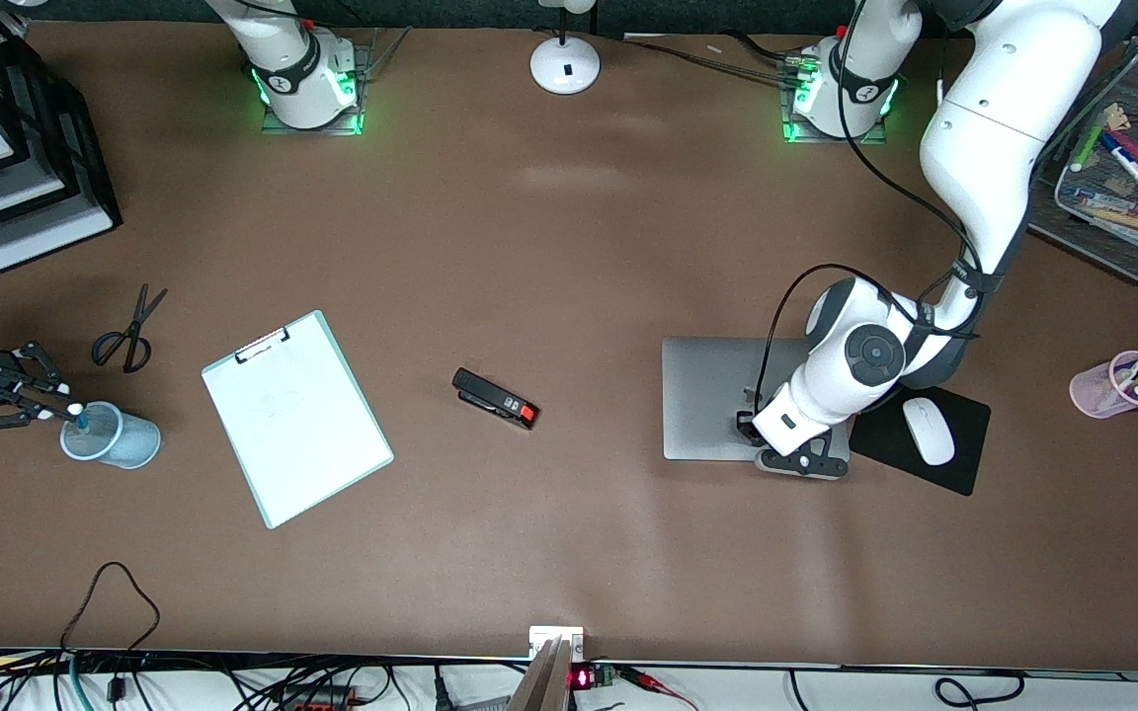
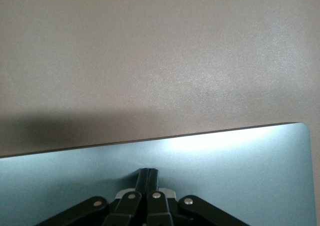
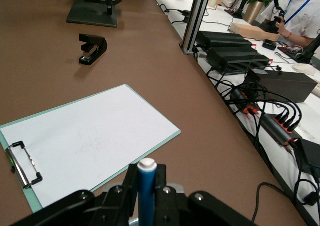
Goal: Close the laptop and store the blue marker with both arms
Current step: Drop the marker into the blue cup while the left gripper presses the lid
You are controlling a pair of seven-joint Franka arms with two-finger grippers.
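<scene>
lid down, marker over cup

my left gripper (image 1: 794,456), fingers together, presses the laptop (image 1: 712,395) shut; my right gripper (image 1: 60,408) pinches the marker (image 1: 78,415) above the cup (image 1: 113,436) for storing.

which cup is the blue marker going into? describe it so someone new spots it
Go to the right arm's end of the table, past the white clipboard and the scissors. The pale blue cup stands there, with the right gripper holding the blue marker over it. The other cup is pink and full of markers.
</scene>
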